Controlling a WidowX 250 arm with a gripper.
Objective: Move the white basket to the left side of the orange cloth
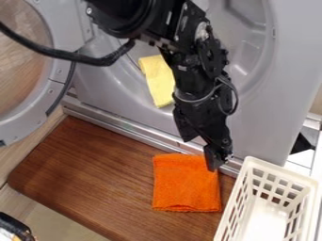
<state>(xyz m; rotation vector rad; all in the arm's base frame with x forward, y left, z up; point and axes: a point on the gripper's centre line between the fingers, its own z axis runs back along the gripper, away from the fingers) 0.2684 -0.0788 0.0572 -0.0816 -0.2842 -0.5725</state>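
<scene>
So the white basket [282, 172] sits closest, near right, upright with its open top facing up. It's to the right of the orange cloth [187, 183], so the wrong side for this job, and I'd call it the very start: get hold first, shift later.

The cloth lies folded flat on the wooden board [94, 174], which makes sense if it's just there as a marker (nice tidy square-ish one, too). The goal would be the stretch of board left of it.

The black gripper [213, 162] hangs tip down over the cloth's far right corner, just beside the basket's far left corner. Can't tell if it's open or closed, sorry, but I don't see it holding the basket. Hanging like that seems handy for dropping onto the rim, which looks thin enough to pinch.

My guess is it goes right a bit, grabs the far or left rim, lifts, then carries left. It needs height over the cloth, otherwise the basket could drag it along. Held by one edge, it'll probably tilt.

The yellow cloth [157, 80] draped at the far side looks out of the way.
</scene>
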